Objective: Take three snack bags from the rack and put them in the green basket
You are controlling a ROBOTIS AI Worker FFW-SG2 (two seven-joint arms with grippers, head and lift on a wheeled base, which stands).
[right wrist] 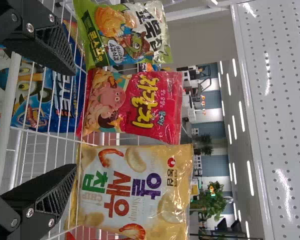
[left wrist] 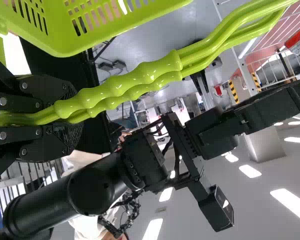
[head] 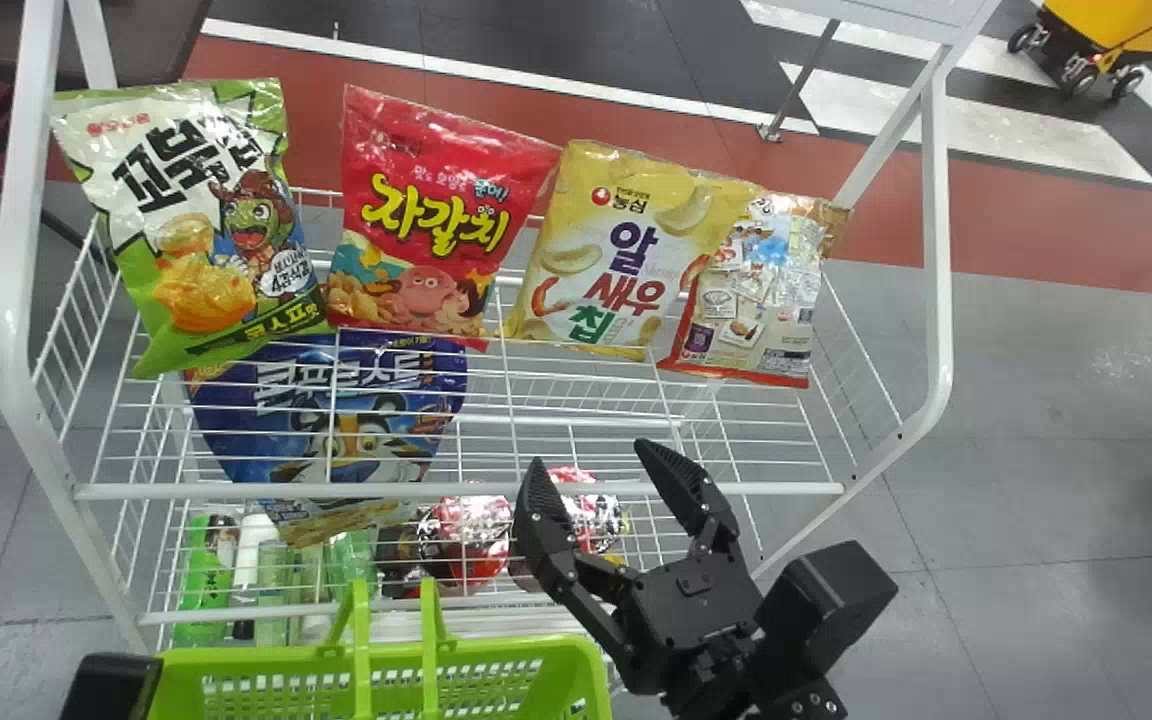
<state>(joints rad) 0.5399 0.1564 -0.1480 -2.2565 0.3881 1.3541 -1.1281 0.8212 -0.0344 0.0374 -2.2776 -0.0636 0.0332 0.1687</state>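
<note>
In the head view my right gripper stands open in front of the rack's lower front rail, with nothing between its fingers. Above it in the upper wire basket lean four snack bags: green-white, red, yellow and one turned backside out. The right wrist view has my right gripper open, facing the red bag and the yellow bag. The green basket is at the bottom edge; my left gripper is shut on its handles. The left arm is beside it.
The white rack has a wire shelf with a front rail. Below lie a blue bag, red packs and green bottles. A dark table stands at the back left, a yellow cart at the far right.
</note>
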